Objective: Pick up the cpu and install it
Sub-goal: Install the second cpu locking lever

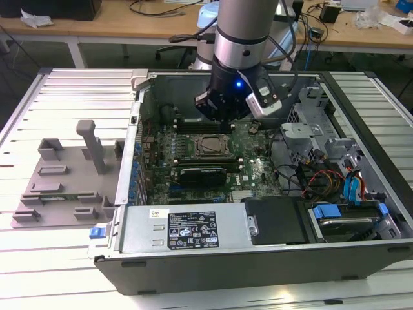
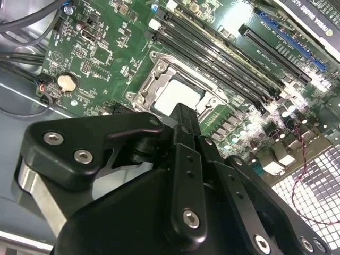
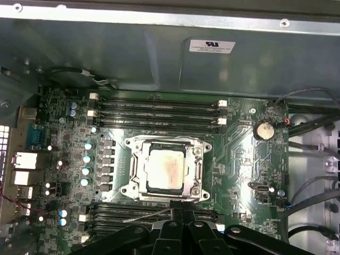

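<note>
A: Where is the cpu?

B: In the first wrist view the cpu lies flat inside the socket on the motherboard, its pale top facing up. The second wrist view shows the same chip, with one edge hidden behind the claw's black finger.

A: And from outside?

B: In the exterior view the arm hangs over the open computer case, and the claw sits just above the board, beside the socket. The chip is visible there as a grey square.

A: Is the claw wide or narrow?

B: Narrow. Its tips are shut together in both wrist views and buried in shadow outside. Nothing shows between them.

A: Anything else?

B: A grey tray with upright posts rests on the desk, at the exterior view's left of the case
</note>
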Robot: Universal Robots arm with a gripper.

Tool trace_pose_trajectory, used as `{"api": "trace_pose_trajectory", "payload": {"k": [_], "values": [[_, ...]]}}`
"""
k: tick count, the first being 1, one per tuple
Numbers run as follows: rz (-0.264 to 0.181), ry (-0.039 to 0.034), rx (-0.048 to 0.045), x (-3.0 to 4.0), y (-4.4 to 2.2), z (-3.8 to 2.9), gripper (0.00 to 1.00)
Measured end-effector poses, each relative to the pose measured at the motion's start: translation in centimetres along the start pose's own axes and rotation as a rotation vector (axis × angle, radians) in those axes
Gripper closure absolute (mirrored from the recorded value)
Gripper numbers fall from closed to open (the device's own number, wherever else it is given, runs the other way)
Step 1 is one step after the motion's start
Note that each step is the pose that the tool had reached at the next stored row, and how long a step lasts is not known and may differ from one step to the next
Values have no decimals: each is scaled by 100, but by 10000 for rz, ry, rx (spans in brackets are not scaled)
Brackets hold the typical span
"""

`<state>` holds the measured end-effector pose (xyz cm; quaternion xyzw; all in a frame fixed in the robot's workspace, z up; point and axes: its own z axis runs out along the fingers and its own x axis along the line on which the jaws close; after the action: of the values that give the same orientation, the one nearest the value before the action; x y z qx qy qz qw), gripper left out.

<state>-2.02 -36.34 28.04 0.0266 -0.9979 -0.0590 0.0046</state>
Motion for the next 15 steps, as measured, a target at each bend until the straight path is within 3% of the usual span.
{"api": "trace_pose_trajectory", "payload": {"k": [7, 15], "values": [[0, -1, -1, 1, -16, 42, 89], [-1, 0, -1, 19, -77, 186, 89]]}}
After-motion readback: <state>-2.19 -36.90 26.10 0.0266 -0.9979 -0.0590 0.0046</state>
